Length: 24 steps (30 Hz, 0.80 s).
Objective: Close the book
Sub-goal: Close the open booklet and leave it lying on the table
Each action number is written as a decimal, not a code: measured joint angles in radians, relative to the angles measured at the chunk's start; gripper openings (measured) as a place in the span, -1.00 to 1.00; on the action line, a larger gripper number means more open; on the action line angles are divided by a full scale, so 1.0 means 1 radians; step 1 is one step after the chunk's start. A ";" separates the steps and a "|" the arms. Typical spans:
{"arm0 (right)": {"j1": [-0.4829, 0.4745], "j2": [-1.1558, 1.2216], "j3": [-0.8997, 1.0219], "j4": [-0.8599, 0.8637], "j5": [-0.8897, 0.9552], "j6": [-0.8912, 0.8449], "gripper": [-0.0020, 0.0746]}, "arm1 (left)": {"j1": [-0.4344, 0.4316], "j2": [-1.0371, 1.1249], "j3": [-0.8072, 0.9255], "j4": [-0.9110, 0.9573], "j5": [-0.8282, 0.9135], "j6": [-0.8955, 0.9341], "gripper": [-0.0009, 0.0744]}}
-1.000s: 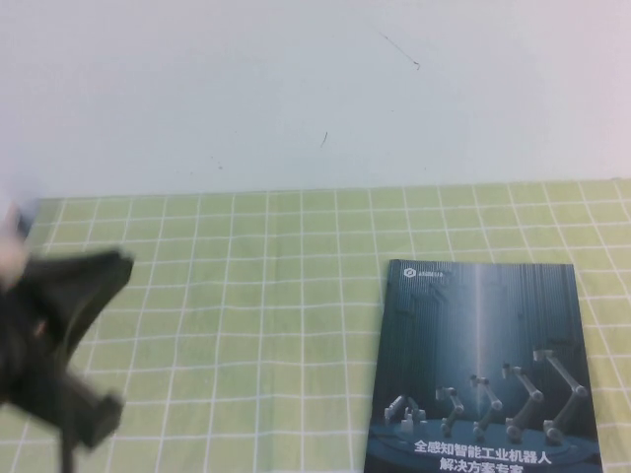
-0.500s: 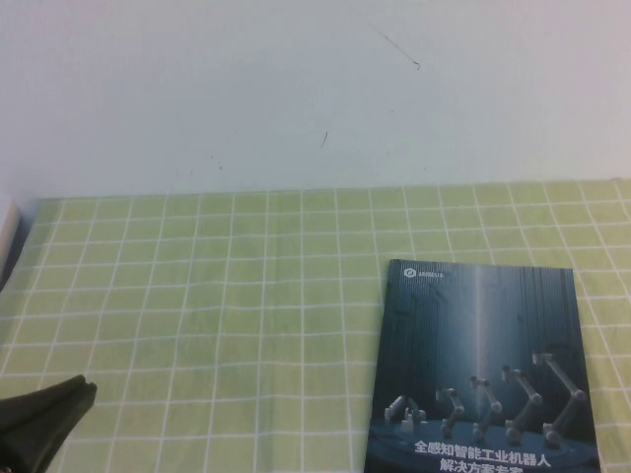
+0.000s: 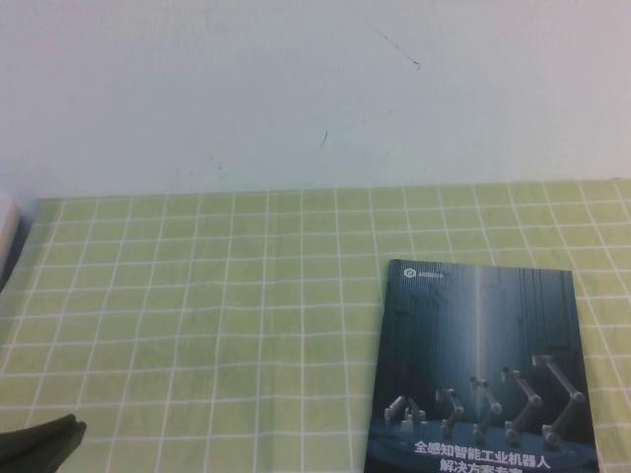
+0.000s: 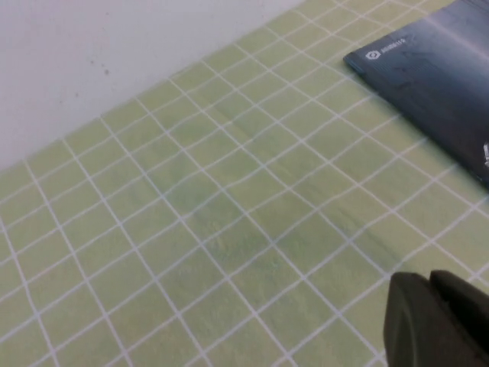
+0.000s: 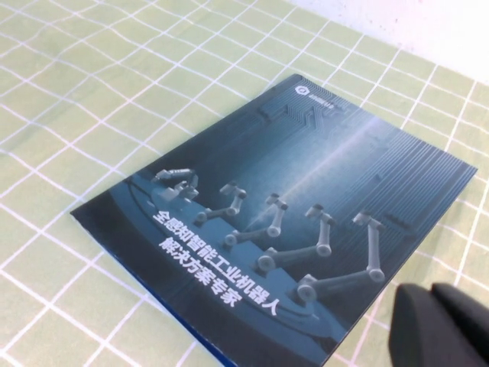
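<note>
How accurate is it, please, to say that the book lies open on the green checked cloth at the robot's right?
Not quite: the high view shows the book closed, cover up, on the green checked cloth at the robot's right. The left pincer is at the near left; the right pincer is by the book.

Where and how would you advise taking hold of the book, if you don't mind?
Take the book by its long right edge, from the robot's right, low and almost level with the cloth. It lies closed and flat, so only a thin edge offers grip. The right gripper hangs by that edge; the left gripper sits far off at the near left.
</note>
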 joint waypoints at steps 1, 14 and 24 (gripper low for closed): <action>0.000 0.000 0.000 0.000 0.000 0.000 -0.95 | 0.006 -0.017 0.000 0.008 0.011 0.000 -0.99; 0.000 0.000 0.000 0.002 0.002 0.000 -0.95 | 0.399 -0.397 0.233 -0.053 -0.139 -0.002 -0.99; 0.000 0.000 0.000 0.004 0.002 0.000 -0.95 | 0.519 -0.404 0.395 -0.248 -0.106 0.011 -0.99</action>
